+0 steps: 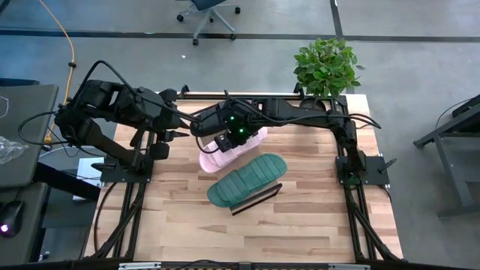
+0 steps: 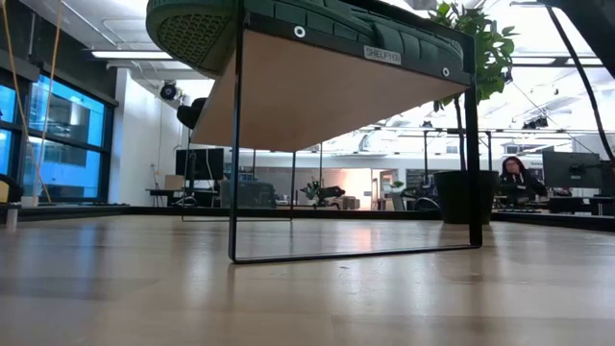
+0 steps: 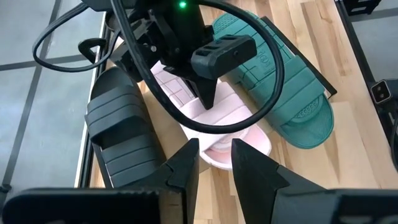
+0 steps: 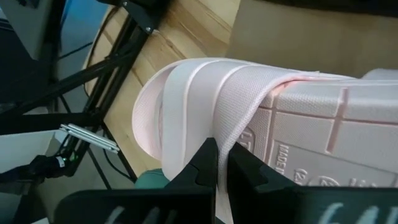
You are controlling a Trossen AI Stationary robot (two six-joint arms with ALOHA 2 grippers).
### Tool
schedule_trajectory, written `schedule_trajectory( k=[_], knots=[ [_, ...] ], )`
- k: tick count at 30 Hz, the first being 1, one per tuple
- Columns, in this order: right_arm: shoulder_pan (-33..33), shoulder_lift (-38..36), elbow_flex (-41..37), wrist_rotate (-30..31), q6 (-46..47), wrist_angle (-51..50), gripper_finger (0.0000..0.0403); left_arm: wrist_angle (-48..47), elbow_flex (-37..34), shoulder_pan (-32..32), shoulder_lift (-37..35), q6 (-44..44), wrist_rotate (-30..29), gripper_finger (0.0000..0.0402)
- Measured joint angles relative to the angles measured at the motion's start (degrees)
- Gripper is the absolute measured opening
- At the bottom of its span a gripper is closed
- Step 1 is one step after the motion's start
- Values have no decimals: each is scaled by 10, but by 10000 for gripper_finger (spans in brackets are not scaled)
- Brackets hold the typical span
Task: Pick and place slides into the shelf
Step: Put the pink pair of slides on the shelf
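Observation:
A pale pink slide [image 1: 223, 156] lies at the table's middle, upright, with its strap and footbed showing. My right gripper [image 1: 229, 141] reaches in from the far right and is shut on its strap. A dark green slide [image 1: 247, 180] lies on top of the light-wood shelf [image 2: 317, 96], which stands on its thin dark rails [image 2: 235, 154]. A black slide [image 3: 121, 137] lies beside the pink one on its left. My left gripper [image 3: 214, 158] is open, its fingertips just short of the pink slide's near end [image 3: 233, 146]. My right gripper pinches the pink slide's strap at its edge [image 4: 239, 127] between the two fingers. The fingers [image 3: 208, 93] come at it from above, slanting down. I cannot tell whether the slide's lower end rests on the shelf.
A potted plant [image 1: 326, 67] stands at the table's far right corner. The near half of the wooden tabletop [image 1: 247, 232] is bare. In the low view a person [image 2: 514, 173] sits in the room beyond the table.

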Motion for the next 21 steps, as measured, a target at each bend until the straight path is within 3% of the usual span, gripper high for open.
schedule_trajectory(
  k=[12,21],
  knots=[
    [1,0,-32,-2,3,3,0,0,0,0,0,-4,0,83],
    [5,0,-54,-7,21,66,0,0,0,0,0,-5,5,83]
  ],
)
